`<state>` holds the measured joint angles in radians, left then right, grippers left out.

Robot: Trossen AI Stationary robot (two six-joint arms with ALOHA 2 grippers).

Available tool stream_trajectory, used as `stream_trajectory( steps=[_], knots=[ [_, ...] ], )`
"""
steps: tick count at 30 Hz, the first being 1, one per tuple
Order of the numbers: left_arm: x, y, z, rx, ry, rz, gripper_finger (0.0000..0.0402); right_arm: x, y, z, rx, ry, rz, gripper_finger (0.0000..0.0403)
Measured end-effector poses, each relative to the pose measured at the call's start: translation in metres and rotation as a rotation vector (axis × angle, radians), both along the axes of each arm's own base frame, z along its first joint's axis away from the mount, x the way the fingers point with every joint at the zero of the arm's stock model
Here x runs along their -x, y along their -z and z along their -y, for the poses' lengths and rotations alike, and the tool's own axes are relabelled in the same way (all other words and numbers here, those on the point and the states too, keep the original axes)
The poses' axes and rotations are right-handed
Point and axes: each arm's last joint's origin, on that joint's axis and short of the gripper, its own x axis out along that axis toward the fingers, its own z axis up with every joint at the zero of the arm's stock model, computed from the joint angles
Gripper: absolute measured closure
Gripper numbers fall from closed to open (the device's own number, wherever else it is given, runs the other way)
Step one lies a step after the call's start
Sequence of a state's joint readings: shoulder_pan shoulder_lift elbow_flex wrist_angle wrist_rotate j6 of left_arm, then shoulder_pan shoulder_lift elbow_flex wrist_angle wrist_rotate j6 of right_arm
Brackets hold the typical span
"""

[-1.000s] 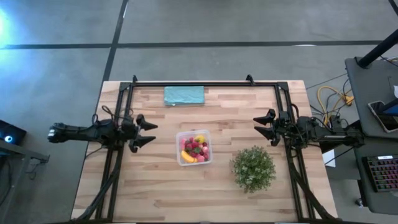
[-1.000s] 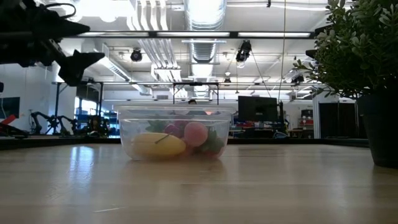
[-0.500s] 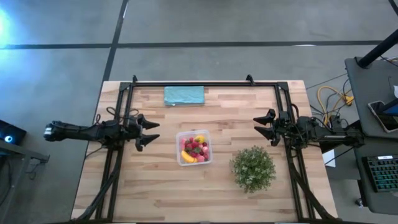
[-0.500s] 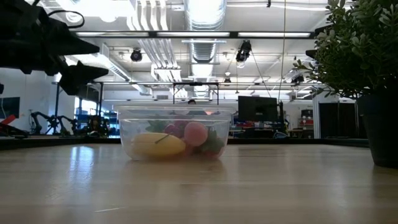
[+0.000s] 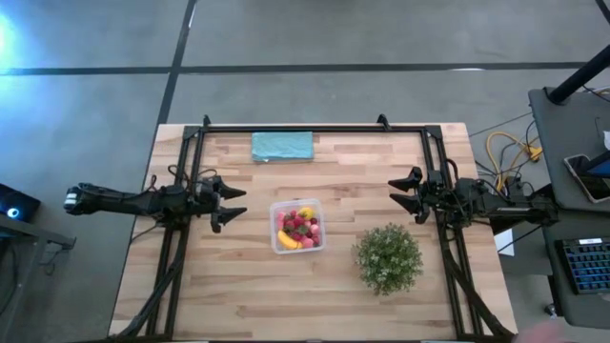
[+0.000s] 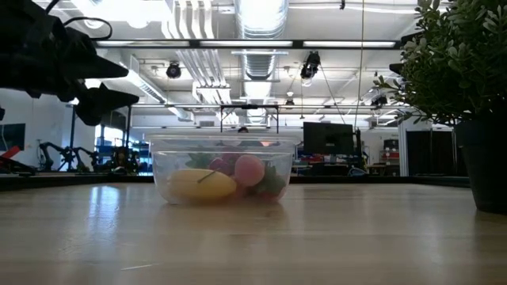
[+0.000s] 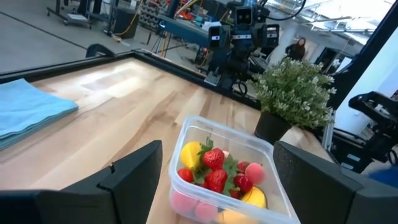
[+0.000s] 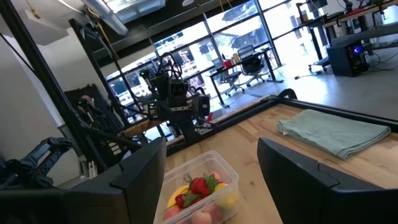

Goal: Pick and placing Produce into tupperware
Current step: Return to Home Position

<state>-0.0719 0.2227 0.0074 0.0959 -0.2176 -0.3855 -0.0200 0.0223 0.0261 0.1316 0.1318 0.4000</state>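
The clear square tupperware stands mid-table on its flat bottom. Inside it lies the produce: red and pink strawberry-like fruits, a yellow banana and a small lemon. My left gripper hovers open above the table to the left of the tupperware, holding nothing. My right gripper hovers open near the table's right side, also with nothing between its fingers.
A bushy green potted plant stands right of the tupperware, toward the near edge. A flat teal cloth lies at the far edge. Black frame rails run along both sides and the back.
My left gripper has sunk a little and tipped its fingers downward toward level, staying open to the left of the tupperware. The tupperware and the produce have kept their place.
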Motion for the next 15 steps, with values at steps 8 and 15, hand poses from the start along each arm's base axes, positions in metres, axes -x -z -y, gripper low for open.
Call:
stream_trajectory(
  steps=[8,15],
  knots=[
    [-0.001,0.0019,0.0001,-0.001,0.0,-0.019,0.0109,0.0,0.0,0.0,0.0,0.0,0.0,0.0156],
    [-0.0009,0.0018,0.0001,-0.001,0.0,-0.017,0.0109,0.0,0.0,0.0,0.0,0.0,0.0,0.0157]
  ],
)
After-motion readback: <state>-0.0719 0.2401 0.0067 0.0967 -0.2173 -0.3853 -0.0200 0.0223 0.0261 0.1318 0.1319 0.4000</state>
